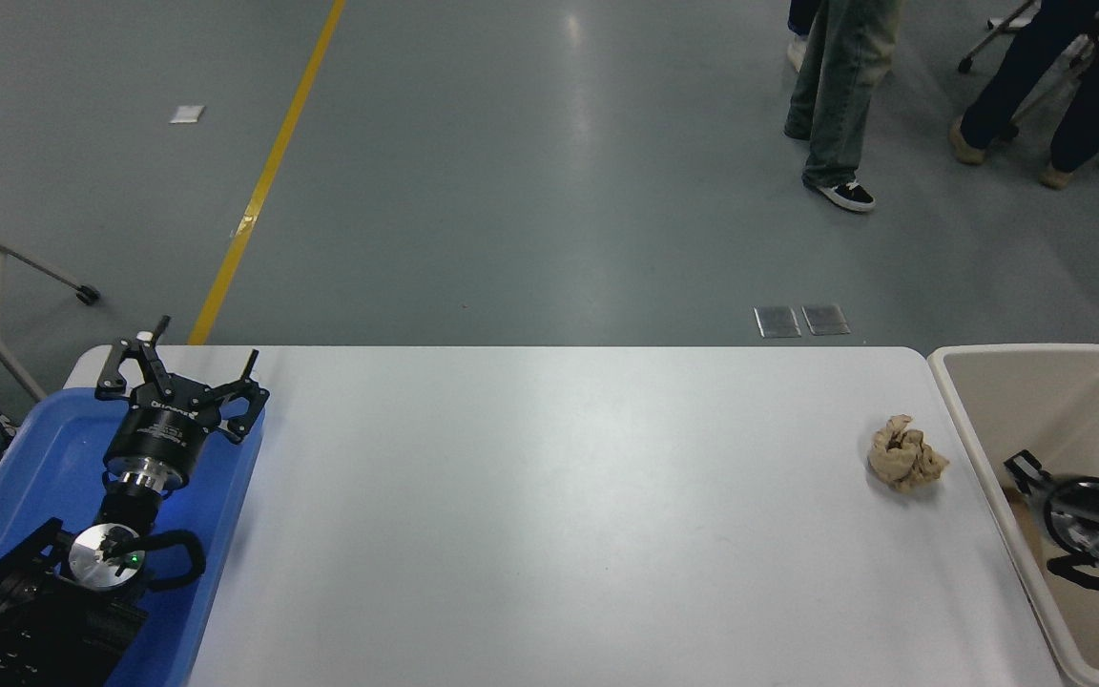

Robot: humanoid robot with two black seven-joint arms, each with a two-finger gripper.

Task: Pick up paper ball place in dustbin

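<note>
Grey floor beyond white table point(549, 515). Crumpled tan-brown paper ball point(907, 454) lay loose near cream-beige rectangular plastic dustbin point(960, 420), handy for dropping. Right gripper point(1022, 469) over bin, fingers unreadable, apparently empty. Left gripper point(182, 367) spread wide, parked over blue tray point(25, 458).

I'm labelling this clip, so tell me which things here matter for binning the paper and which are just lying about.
Part of the job:
- paper ball, on the table near the bin
- dustbin, at the table's right end
- right end effector, over the dustbin

Just lying about:
- blue tray, under the parked left end effector
- people's legs, on the floor beyond
</note>
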